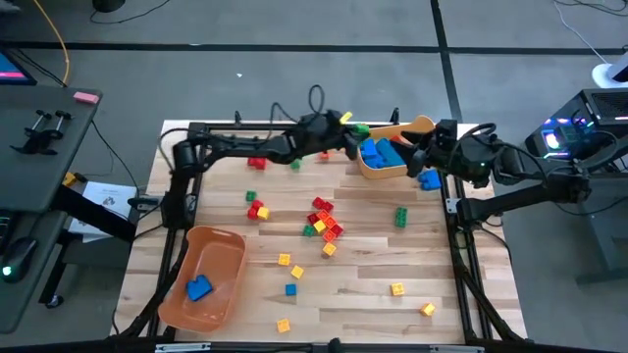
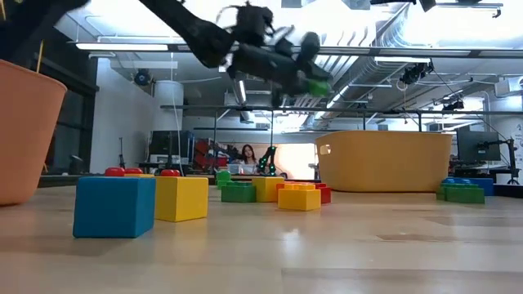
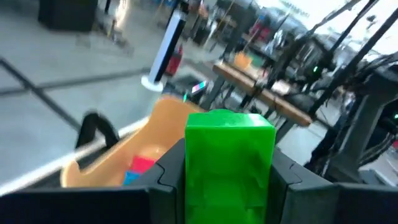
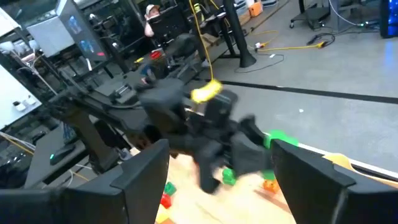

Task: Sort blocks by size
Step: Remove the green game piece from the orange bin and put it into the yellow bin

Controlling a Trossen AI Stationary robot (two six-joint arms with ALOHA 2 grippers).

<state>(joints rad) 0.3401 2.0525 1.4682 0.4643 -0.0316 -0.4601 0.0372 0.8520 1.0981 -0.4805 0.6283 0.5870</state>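
The left gripper (image 1: 355, 130) is raised above the far side of the table (image 1: 373, 270) and clamps a green block (image 3: 229, 163) between its 2 fingers (image 3: 168, 180); in the left wrist view the block fills the gap between them, studs facing away. Just beyond the gripper's tip sits the far bin (image 1: 391, 147), a light tan tub holding blue blocks (image 1: 381, 154) and a red one. In the low view the gripper (image 2: 315, 82) hangs high over the tabletop, above and a little short of that bin (image 2: 384, 161).

The right gripper (image 1: 424, 155) is at the bin's other side, across from the left gripper, its 2 fingers (image 4: 146, 168) spread apart with nothing between them. A blue block (image 1: 430, 180) lies on the table just beside it.

Nearer the front, well away from both grippers, loose blocks are scattered: a red, orange and green cluster (image 1: 324, 221) near the middle, a green block (image 1: 400, 217) to its right, and small yellow (image 1: 397, 288) and blue ones toward the front edge. A second bin (image 1: 206, 277) stands at the front left corner, far from the left gripper, with 1 blue block (image 1: 199, 287) inside.
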